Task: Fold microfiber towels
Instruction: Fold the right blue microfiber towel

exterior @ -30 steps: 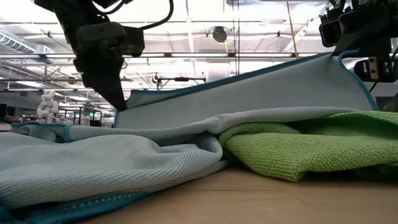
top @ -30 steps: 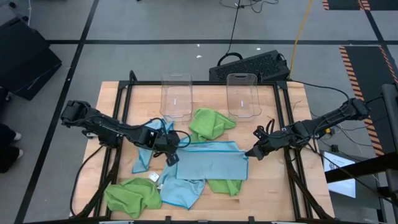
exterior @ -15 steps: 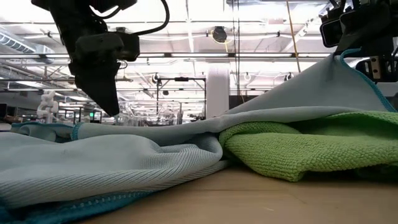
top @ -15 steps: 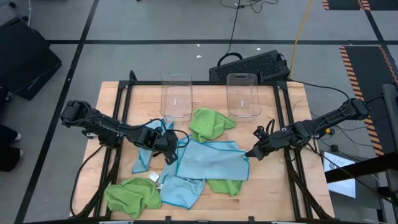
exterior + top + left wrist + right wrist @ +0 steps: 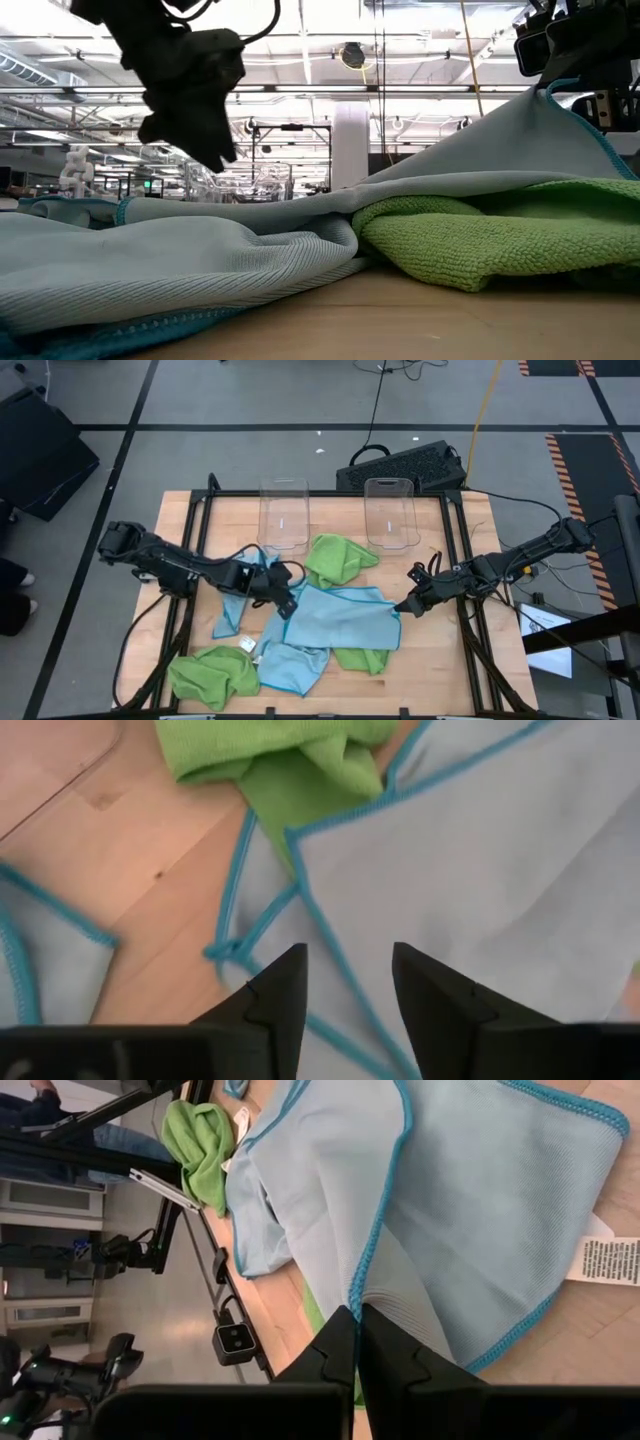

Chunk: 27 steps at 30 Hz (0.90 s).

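Observation:
A light blue microfiber towel (image 5: 340,618) lies across the middle of the table over a lime green towel (image 5: 362,658). My right gripper (image 5: 400,608) is shut on its right end, which stands raised (image 5: 545,100). My left gripper (image 5: 287,605) hangs open just above the towel's left part (image 5: 470,870) and touches nothing. More towels lie around: a green one (image 5: 338,557) at the far middle, a green one (image 5: 212,672) at the near left, and blue ones (image 5: 238,600) (image 5: 290,668). My right gripper pinches the light blue towel's teal-hemmed edge (image 5: 360,1292) between its two shut fingers, at the towel's right end. The fingers come from the table's right, slanting down. That end is lifted off the table; the rest slopes down leftward and rests on the green towel (image 5: 480,240).
Two clear plastic bins (image 5: 285,515) (image 5: 390,512) stand at the table's far edge. A white label (image 5: 610,1260) hangs from the held towel. Bare wood shows at the far left (image 5: 200,530) and near right (image 5: 430,680).
My left gripper has opened and let go of the blue towel's left end, and has rolled about its own axis. That end, which was held up and taut, has dropped slack onto the pile. The right end stays raised in my right gripper.

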### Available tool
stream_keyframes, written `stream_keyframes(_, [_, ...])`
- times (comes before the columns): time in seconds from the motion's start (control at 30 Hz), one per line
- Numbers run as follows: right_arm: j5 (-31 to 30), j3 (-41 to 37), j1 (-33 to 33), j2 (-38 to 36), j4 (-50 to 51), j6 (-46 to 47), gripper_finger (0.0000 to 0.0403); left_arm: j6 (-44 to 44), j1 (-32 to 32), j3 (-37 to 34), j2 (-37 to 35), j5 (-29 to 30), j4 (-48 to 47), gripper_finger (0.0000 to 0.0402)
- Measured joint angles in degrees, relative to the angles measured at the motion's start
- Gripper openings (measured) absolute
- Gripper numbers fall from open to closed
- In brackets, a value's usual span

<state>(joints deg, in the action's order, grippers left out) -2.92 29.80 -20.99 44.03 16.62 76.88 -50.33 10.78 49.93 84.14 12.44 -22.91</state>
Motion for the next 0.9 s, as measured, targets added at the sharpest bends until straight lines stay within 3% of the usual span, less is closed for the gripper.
stream_keyframes(0.2, [0.0, 0.0, 0.0, 0.0, 0.0, 0.0, 0.0000, -2.4, -6.2, 0.0, 0.0, -5.0, 0.9, 0.0226])
stream_keyframes(0.47, [0.0, 0.0, 0.0, 0.0, 0.0, -0.1, 0.0000, -2.1, -17.2, 0.0, 0.0, -16.7, 1.0, 0.0311])
stream_keyframes(0.67, [0.0, 0.0, 0.0, 0.0, -0.1, -0.1, 0.0000, 1.5, -21.6, 0.1, 2.7, -25.4, 4.6, 0.0321])
stream_keyframes(0.9, [0.1, 0.0, 0.0, 0.0, -0.1, 0.2, 0.0000, -1.1, -20.8, 0.1, 7.8, -25.8, 6.5, 0.0321])
